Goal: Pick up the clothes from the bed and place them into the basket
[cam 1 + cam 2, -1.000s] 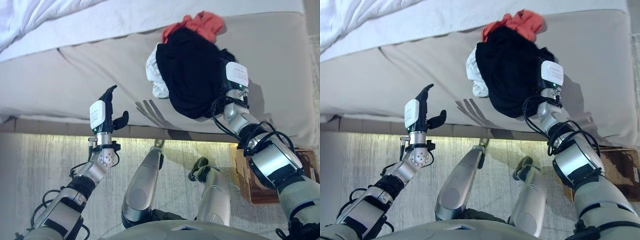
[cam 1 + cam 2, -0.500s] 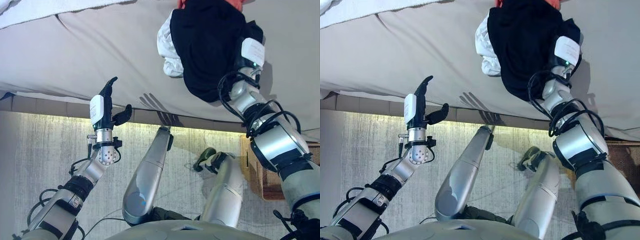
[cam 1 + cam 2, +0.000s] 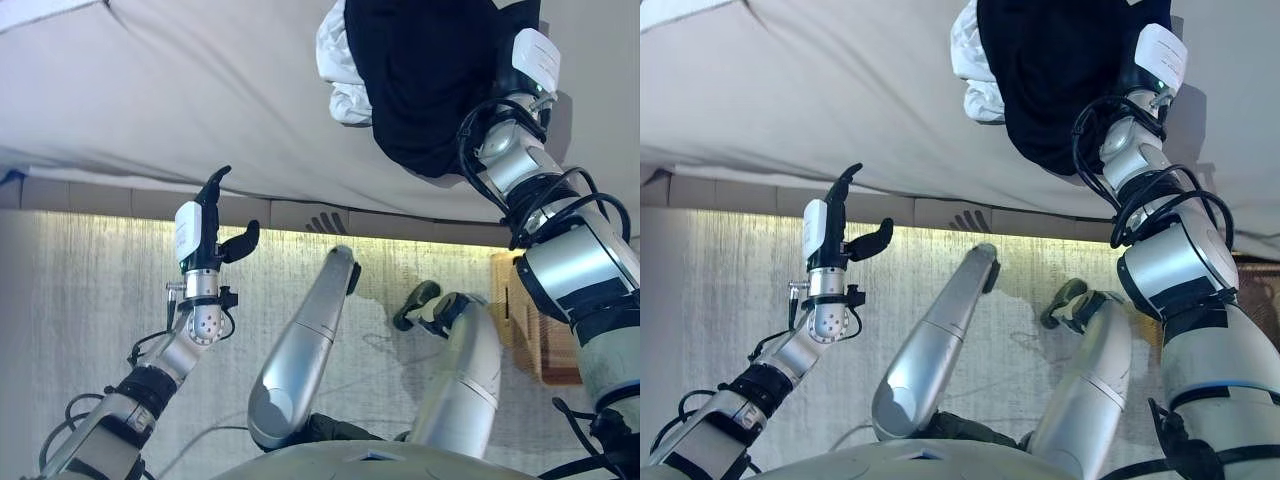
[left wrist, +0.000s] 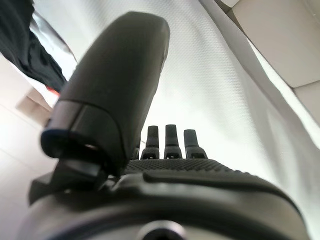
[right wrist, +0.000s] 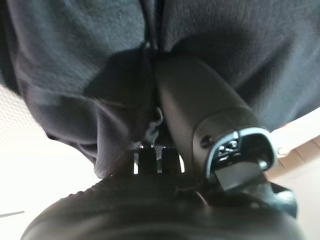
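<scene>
Progress: early, as I judge it. The clothes pile is on the bed (image 3: 200, 110); nothing shows inside the basket (image 3: 530, 330), of which only a wicker corner appears on the floor, below the right forearm.

Done so far: the right hand (image 3: 528, 62) has reached the pile and is in contact with the black garment (image 3: 430, 70).

Left to do: lift the cloth clear of the mattress, carry it down to the basket, release it, then fetch the rest of the pile.

Right hand: pushed into the black garment. In the right wrist view the thumb (image 5: 200, 105) lies against dark folds and short finger stubs show beneath them, but the cloth covers the fingertips, so I cannot tell whether the hand has closed on it or is only pressing in.

Black garment: draped over and in front of the right hand, with its lower edge hanging toward the bed's near edge.

White garment (image 3: 340, 70): bunched just beside the black one, on the side away from the right hand, touching it.

Left hand (image 3: 200, 235): well apart from the pile, raised in front of the bed's edge, fingers straight and thumb spread, holding nothing. Its wrist view shows the fingers (image 4: 165, 140) extended toward bare sheet.
</scene>
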Controlling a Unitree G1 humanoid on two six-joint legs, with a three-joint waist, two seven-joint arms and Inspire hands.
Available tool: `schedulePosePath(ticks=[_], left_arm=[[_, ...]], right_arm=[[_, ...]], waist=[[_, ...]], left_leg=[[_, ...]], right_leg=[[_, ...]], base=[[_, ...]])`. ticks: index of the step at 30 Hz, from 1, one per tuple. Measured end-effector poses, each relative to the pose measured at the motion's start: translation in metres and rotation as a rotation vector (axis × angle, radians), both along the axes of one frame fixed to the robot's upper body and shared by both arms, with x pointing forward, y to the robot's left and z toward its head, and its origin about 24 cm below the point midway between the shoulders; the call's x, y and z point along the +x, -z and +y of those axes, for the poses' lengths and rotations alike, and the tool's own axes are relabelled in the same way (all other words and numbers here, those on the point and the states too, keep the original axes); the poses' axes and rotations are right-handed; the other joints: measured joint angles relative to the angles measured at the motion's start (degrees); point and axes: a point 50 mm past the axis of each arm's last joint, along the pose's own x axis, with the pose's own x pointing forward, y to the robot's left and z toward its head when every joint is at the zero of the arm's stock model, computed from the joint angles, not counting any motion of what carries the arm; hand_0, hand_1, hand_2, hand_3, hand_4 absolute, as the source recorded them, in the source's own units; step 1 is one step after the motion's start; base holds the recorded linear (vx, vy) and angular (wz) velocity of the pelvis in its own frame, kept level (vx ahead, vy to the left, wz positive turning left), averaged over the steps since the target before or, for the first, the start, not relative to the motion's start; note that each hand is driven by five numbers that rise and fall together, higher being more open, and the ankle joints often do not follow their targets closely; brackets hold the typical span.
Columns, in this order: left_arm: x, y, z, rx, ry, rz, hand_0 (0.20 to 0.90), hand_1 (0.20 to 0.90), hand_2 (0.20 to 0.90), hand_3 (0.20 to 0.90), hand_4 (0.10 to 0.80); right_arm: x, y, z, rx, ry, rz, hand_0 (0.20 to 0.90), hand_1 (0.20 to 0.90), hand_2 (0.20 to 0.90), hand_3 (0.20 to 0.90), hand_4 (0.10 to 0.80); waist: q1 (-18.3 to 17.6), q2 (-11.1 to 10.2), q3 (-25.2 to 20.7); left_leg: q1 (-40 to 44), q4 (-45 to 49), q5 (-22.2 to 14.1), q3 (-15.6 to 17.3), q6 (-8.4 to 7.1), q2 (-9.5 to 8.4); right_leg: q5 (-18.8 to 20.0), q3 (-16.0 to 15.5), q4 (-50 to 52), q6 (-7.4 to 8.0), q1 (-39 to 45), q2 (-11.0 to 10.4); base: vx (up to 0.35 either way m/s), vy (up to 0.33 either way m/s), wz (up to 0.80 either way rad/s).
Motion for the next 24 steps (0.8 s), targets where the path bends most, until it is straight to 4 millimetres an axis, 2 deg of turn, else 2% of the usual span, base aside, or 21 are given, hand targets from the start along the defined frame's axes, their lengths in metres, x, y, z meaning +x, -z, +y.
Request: schedulePosePath(ticks=[2,6,10,12,13,16,18,21,24], left_arm=[[-0.002,0.0,0.001,0.001,0.001,-0.002,0.9,0.9,0.9,0.9,0.8],[-0.006,0.005,0.0,0.003,0.001,0.021,0.9,0.9,0.9,0.9,0.8],[-0.006,0.006,0.001,0.007,-0.007,0.031,0.9,0.9,0.9,0.9,0.8],[-0.005,0.005,0.001,0.011,-0.009,0.032,0.9,0.9,0.9,0.9,0.8],[-0.004,0.005,0.001,0.012,-0.009,0.035,0.9,0.9,0.9,0.9,0.8],[-0.002,0.004,0.004,0.035,-0.02,0.044,0.9,0.9,0.9,0.9,0.8],[0.0,0.002,0.004,0.05,-0.026,0.047,0.9,0.9,0.9,0.9,0.8],[0.003,-0.001,0.008,0.073,-0.042,0.053,0.9,0.9,0.9,0.9,0.8],[0.006,-0.003,0.011,0.088,-0.05,0.066,0.9,0.9,0.9,0.9,0.8]], right_arm=[[-0.001,0.003,-0.002,0.003,0.006,0.007,0.3,0.3,0.3,0.2,0.1],[-0.002,0.023,-0.005,0.006,0.012,0.061,0.3,0.3,0.3,0.2,0.1],[-0.005,0.053,-0.004,0.02,-0.002,0.144,0.3,0.3,0.3,0.2,0.1],[-0.006,0.057,-0.004,0.023,-0.005,0.153,0.3,0.3,0.3,0.2,0.1],[-0.006,0.056,-0.004,0.024,-0.009,0.15,0.3,0.3,0.3,0.2,0.1],[-0.005,0.052,0.0,0.044,-0.031,0.127,0.3,0.3,0.3,0.2,0.1],[-0.005,0.048,-0.001,0.05,-0.039,0.113,0.3,0.3,0.3,0.2,0.1],[-0.006,0.036,0.0,0.089,-0.063,0.065,0.3,0.3,0.3,0.2,0.1],[-0.009,0.022,-0.012,0.13,-0.062,0.025,0.3,0.3,0.3,0.2,0.1]], waist=[[0.4,0.9,0.3],[0.4,0.9,0.3],[0.6,0.8,0.3],[0.4,0.7,0.3],[0.3,0.7,0.3],[0.1,0.4,0.2],[-0.2,-0.5,0.0],[-0.3,-1.7,-0.4],[-1.5,-2.4,-0.6]], left_leg=[[1.3,0.0,0.6,0.5,0.98,0.13],[6.0,-2.3,1.0,1.3,1.05,0.44],[14.4,-7.5,1.7,2.4,1.66,1.06],[18.0,-10.9,2.1,2.5,2.01,1.37],[19.7,-12.8,2.8,2.8,2.16,1.42],[26.0,-20.8,5.4,3.2,2.03,2.83],[30.6,-27.0,7.6,3.7,1.79,3.2],[38.7,-37.5,11.6,4.5,1.43,4.46],[47.3,-47.3,14.9,4.5,1.29,5.32]], right_leg=[[-0.5,0.0,-0.3,-0.1,1.4,0.1],[-0.3,0.1,-2.8,0.13,5.9,-0.3],[1.2,0.1,-8.5,1.38,13.9,0.1],[1.9,-0.1,-11.9,1.5,17.3,0.2],[2.6,-0.1,-13.7,2.09,18.7,0.4],[6.6,-0.7,-22.2,2.51,24.6,2.2],[8.7,-1.3,-27.8,2.74,28.5,2.7],[13.2,-2.0,-37.9,3.47,35.3,4.5],[16.9,-3.0,-47.3,4.0,43.7,6.5]], base=[[0.037,0.021,-0.02],[0.038,0.043,-0.02],[0.06,0.009,-0.13],[0.071,-0.019,-0.12],[0.066,-0.026,-0.16],[0.068,-0.036,-0.22],[0.057,-0.041,-0.17],[0.069,-0.02,-0.25],[0.144,0.003,-0.11]])
